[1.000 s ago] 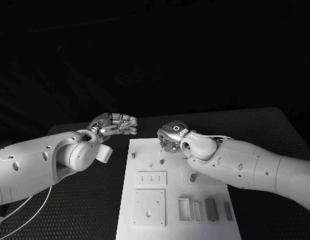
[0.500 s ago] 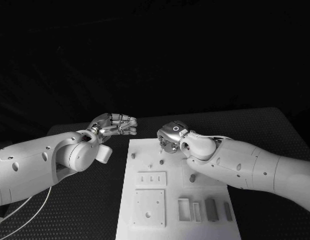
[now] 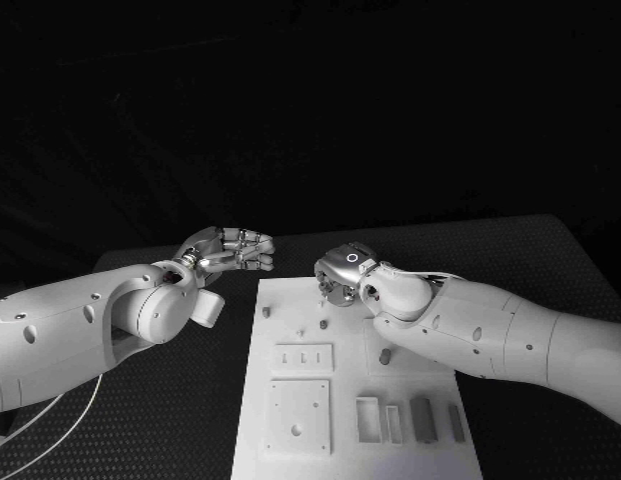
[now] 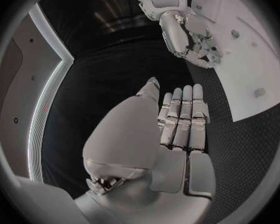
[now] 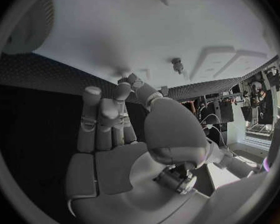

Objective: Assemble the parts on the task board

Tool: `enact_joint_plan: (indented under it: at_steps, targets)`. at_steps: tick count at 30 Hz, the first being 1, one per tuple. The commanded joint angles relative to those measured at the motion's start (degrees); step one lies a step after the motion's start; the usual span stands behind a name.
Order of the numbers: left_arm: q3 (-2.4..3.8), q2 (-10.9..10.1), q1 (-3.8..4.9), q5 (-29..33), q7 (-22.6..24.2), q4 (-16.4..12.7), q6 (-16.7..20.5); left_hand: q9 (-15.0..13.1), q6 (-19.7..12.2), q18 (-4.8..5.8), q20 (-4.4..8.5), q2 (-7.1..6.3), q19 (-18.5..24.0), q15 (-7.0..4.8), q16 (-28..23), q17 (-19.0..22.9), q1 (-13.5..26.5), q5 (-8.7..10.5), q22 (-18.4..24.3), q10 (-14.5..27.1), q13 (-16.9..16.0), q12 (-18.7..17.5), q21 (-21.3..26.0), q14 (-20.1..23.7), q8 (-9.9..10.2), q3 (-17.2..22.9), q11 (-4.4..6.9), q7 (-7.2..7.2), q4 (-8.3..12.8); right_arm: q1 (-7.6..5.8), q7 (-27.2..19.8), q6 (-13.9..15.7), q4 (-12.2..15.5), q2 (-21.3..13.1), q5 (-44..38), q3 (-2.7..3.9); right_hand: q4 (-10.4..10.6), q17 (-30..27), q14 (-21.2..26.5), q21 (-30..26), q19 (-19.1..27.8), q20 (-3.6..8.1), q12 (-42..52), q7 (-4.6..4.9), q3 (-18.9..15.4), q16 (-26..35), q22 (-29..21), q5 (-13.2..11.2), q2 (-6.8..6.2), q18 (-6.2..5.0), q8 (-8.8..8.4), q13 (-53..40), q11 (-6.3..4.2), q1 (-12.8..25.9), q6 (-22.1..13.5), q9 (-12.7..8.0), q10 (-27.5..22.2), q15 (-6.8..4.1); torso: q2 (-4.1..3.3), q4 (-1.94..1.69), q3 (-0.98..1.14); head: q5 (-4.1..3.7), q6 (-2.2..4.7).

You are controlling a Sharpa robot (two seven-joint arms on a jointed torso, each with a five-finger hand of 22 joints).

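Note:
The white task board point(image 3: 353, 385) lies lengthwise in the middle of the table. My right hand point(image 3: 342, 275) hovers low over its far end, also shown as right hand point(image 4: 195, 37). Its thumb and one finger point(image 5: 132, 82) come together at the board's surface point(image 5: 152, 30); whether a small part sits between them is hidden. A short peg point(image 5: 176, 63) stands on the board just this side of those tips. My left hand point(image 3: 232, 248) hangs off the board's far left corner. Its fingers point(image 4: 184, 117) lie side by side with nothing in them.
Small pegs point(image 3: 268, 311) point(image 3: 322, 324) point(image 3: 385, 355) stand on the board. Two square plates point(image 3: 304, 357) point(image 3: 299, 415) and a row of narrow slots with dark bars point(image 3: 423, 418) fill its near half. A white cable point(image 3: 51, 410) runs under my left arm.

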State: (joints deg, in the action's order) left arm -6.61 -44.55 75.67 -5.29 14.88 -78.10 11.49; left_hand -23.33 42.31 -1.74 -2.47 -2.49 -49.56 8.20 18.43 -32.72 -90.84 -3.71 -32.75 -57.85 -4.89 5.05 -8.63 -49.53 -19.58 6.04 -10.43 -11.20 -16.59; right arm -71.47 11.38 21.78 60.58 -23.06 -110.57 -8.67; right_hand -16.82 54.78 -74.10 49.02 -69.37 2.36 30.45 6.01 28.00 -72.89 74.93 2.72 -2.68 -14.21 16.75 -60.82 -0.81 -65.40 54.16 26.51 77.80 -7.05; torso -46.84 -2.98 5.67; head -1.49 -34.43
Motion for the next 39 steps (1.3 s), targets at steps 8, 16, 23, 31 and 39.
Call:
enact_joint_plan:
  at_steps: [8, 16, 23, 31, 39]
  targets:
    - [0.06, 0.01, 0.09, 0.21, 0.31, -0.08, -0.66, 0.07, -0.13, -0.61, -0.33, -0.10, 0.00, 0.37, -0.41, -0.09, 0.61, 0.31, 0.10, -0.45, 0.08, -0.30, 0.28, -0.06, 0.38, -0.30, -0.12, -1.30, 0.07, 0.00, 0.90, -0.68, -0.37, -0.25, 0.58, 0.02, 0.07, -0.12, -0.03, 0.27, 0.26, 0.42, -0.56, 0.32, 0.30, 0.04, 1.06, 0.08, -0.85, -0.79, -0.77, -0.16, 0.53, 0.03, -1.30, -0.40, -0.04, 0.55, -0.01, 0.01, 0.04, -0.07, 0.02]
    - [0.06, -0.01, 0.09, 0.21, 0.31, -0.02, -0.63, 0.08, -0.12, -0.62, -0.33, -0.10, 0.00, 0.37, -0.45, -0.10, 0.59, 0.31, 0.11, -0.46, 0.08, -0.34, 0.31, -0.06, 0.40, -0.31, -0.13, -1.30, 0.08, 0.00, 0.94, -0.85, -0.34, -0.47, 0.91, 0.02, 0.09, -0.12, -0.03, 0.27, 0.25, 0.42, -0.59, 0.33, 0.32, 0.04, 1.06, 0.08, -0.79, -0.79, -0.78, -0.18, 0.55, 0.03, -1.32, -0.41, -0.03, 0.57, -0.01, -0.01, 0.07, -0.16, -0.05]
    - [0.06, 0.05, 0.09, 0.21, 0.28, -0.03, -0.68, 0.08, -0.11, -0.62, -0.33, -0.10, 0.00, 0.37, -0.47, -0.11, 0.58, 0.31, 0.11, -0.48, 0.08, -0.36, 0.32, -0.07, 0.40, -0.32, -0.12, -1.30, 0.08, 0.00, 0.77, -1.03, 0.27, -0.79, 1.71, 0.02, 0.13, -0.13, -0.05, 0.31, 0.22, 0.40, -0.67, 0.37, 0.11, 0.01, 1.07, 0.07, -1.15, -0.79, -0.78, -0.26, 0.58, 0.36, -1.29, -0.42, 0.03, 0.61, -0.04, 0.02, 0.08, -0.17, -0.04]
    - [0.06, -0.09, 0.09, 0.21, 0.28, -0.01, -0.68, 0.08, -0.10, -0.62, -0.33, -0.10, -0.01, 0.37, -0.49, -0.13, 0.57, 0.31, 0.11, -0.50, 0.09, -0.39, 0.34, -0.07, 0.41, -0.33, -0.12, -1.30, 0.08, -0.01, 0.39, -1.12, 1.62, -1.78, 3.06, 0.02, 0.32, -0.18, -0.07, 0.31, 0.10, 0.35, -0.87, 0.42, -0.21, 0.01, 1.01, 0.07, -2.01, -0.79, -0.90, -0.42, 0.63, 1.47, -1.40, -0.48, 0.13, 0.66, -0.03, -0.04, 0.04, -0.14, -0.14]
    - [0.06, -0.34, 0.10, 0.24, 0.32, 0.05, -0.63, 0.09, -0.08, -0.63, -0.34, -0.11, -0.02, 0.38, -0.51, -0.14, 0.56, 0.31, 0.12, -0.52, 0.09, -0.41, 0.35, -0.08, 0.42, -0.34, -0.12, -1.30, 0.09, -0.03, 0.46, 0.44, 3.23, -3.95, 3.35, 0.02, 0.33, -0.18, -0.09, 0.31, 0.05, 0.36, -0.91, 0.42, -0.16, 0.00, 1.00, 0.08, -2.01, -0.79, -0.92, -0.46, 0.63, 1.62, -1.41, -0.49, 0.17, 0.65, -0.02, 0.11, 0.03, -0.14, 0.03]
